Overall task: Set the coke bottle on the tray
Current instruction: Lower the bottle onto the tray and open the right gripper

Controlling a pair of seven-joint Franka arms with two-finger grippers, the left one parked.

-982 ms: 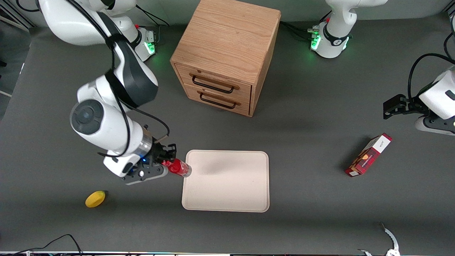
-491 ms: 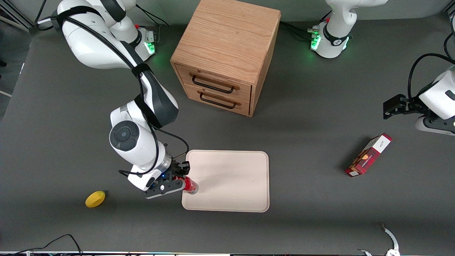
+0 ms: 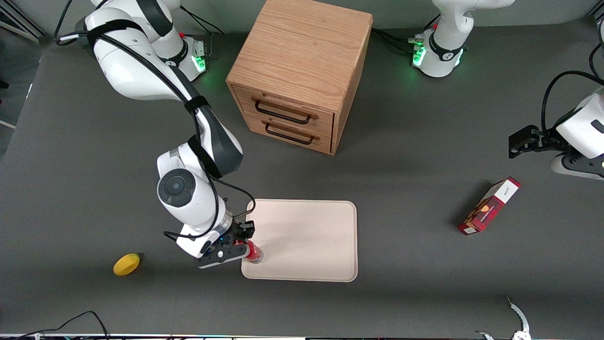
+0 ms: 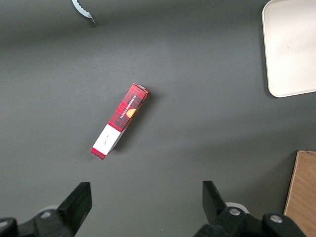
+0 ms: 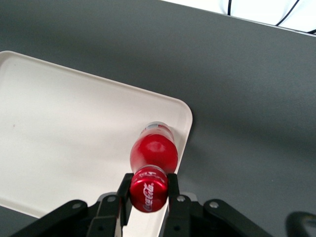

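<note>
Gripper: the right arm's gripper (image 3: 244,245) hangs over the tray's corner nearest the lemon, its fingers (image 5: 173,190) pinching the coke bottle at the cap.
Coke bottle: the coke bottle (image 3: 253,251) stands roughly upright inside the tray's corner, red cap up; in the right wrist view the coke bottle (image 5: 153,163) shows its clear base close to the tray's rounded rim. Whether the base touches the tray floor cannot be told.
Tray: the cream-beige tray (image 3: 311,241) lies flat on the dark table (image 3: 401,189), nearer the front camera than the wooden drawer cabinet. The tray (image 5: 59,123) shows nothing on it but the bottle; a corner of the tray (image 4: 291,49) also shows in the left wrist view.
Drawer cabinet: the wooden drawer cabinet (image 3: 302,71) stands farther from the front camera than the tray, both drawers shut.
Lemon: a yellow lemon (image 3: 126,264) lies on the table near the tray, toward the working arm's end.
Carton box: a red-and-white carton box (image 3: 489,206) lies on its side well apart from the tray, toward the parked arm's end; carton box (image 4: 120,121) also seen from the left wrist.
</note>
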